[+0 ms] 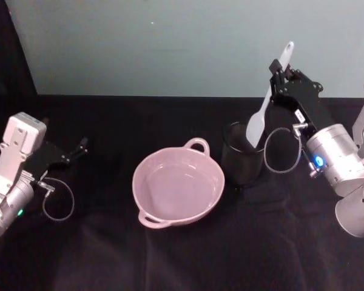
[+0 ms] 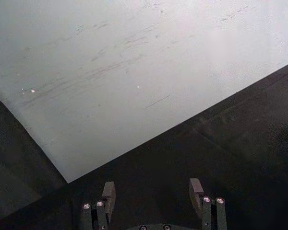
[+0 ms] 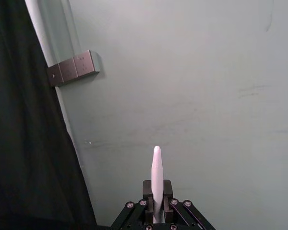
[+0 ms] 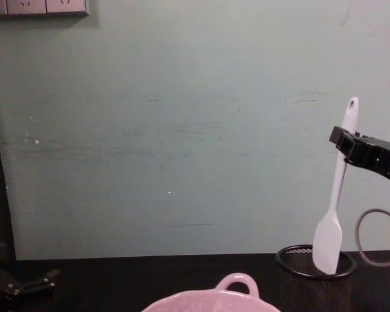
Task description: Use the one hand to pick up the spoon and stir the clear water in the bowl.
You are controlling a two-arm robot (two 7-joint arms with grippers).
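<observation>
The left gripper (image 2: 153, 191) is hovering over the black table (image 2: 221, 158), its two fingers (image 2: 197, 188) standing apart. Beyond the table a pale wall (image 2: 125, 72) is rising.

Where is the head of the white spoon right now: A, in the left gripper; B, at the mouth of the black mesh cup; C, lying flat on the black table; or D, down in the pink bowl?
B: the right gripper holds the spoon by its handle, its paddle head dipping just into the mesh cup's rim.
</observation>
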